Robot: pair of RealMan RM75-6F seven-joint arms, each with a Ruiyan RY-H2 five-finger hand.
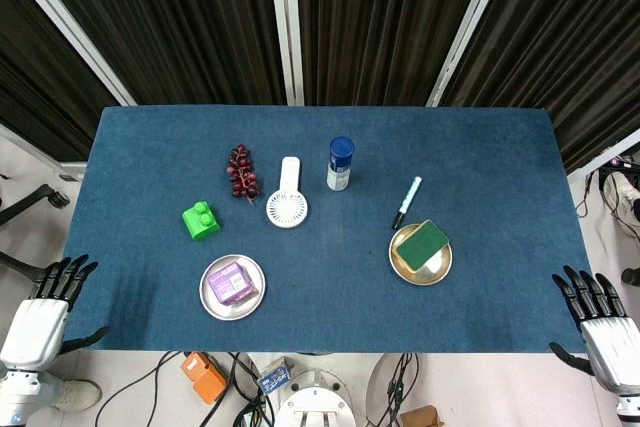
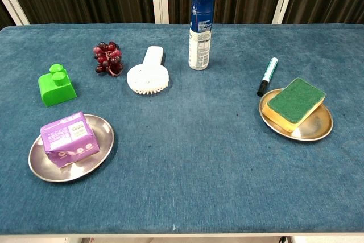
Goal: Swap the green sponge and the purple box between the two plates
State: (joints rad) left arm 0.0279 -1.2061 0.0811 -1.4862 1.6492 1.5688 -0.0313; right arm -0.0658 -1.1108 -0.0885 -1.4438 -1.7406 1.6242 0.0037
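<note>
On round metal plates: soft purple box (image 2: 69, 138), rectangular green sponge (image 2: 296, 102).

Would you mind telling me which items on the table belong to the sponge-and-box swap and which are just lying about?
Belong to the job: green sponge, purple box, silver plate, gold plate.

Lying about: grapes, green block, white brush, spray can, marker.

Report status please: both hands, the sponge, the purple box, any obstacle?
Left hand and right hand open, off table. Green sponge on right plate, purple box on left plate. Marker beside right plate.
</note>
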